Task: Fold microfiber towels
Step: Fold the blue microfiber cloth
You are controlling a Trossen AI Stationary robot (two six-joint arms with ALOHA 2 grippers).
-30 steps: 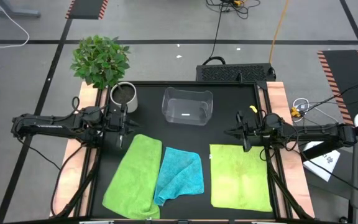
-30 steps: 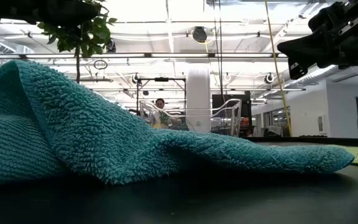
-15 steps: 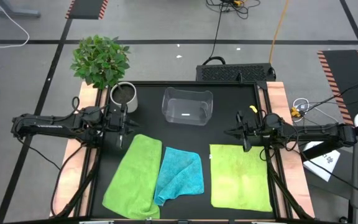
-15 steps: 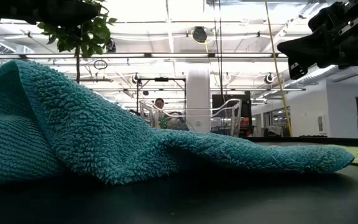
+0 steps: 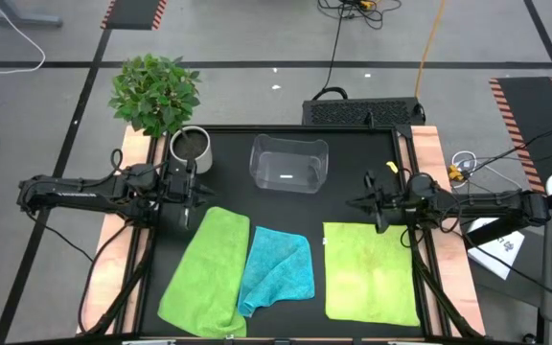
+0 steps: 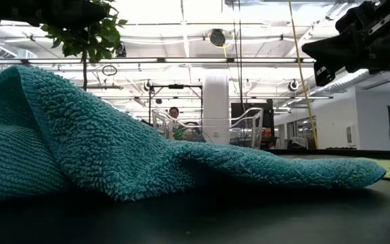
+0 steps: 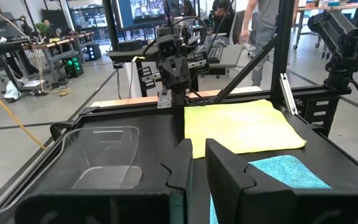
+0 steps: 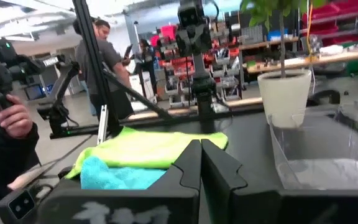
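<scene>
Three towels spread on the black tabletop (image 5: 353,187), both arms poised above it, nothing held.

Nothing changed from half a second and a second back: same arm poses, same towel positions. Left gripper (image 5: 189,195) hovering near the left edge, just above the far end of the left lime-green towel (image 5: 204,273), fingers (image 7: 182,168) nearly together, a thin slit between them, empty. Right gripper (image 5: 377,206) hovering near the right edge, over the far end of the right lime-green towel (image 5: 370,271), fingers (image 8: 191,163) closed, empty. Turquoise towel (image 5: 278,270) rumpled between the green pair, overlapping the left one, filling the low view and hiding all but a sliver of the green towels there. Clear bin (image 5: 288,163) at the far edge; potted plant (image 5: 161,101) at the far left corner. No legible writing anywhere. Person (image 8: 107,68) beyond the table, cropped.
</scene>
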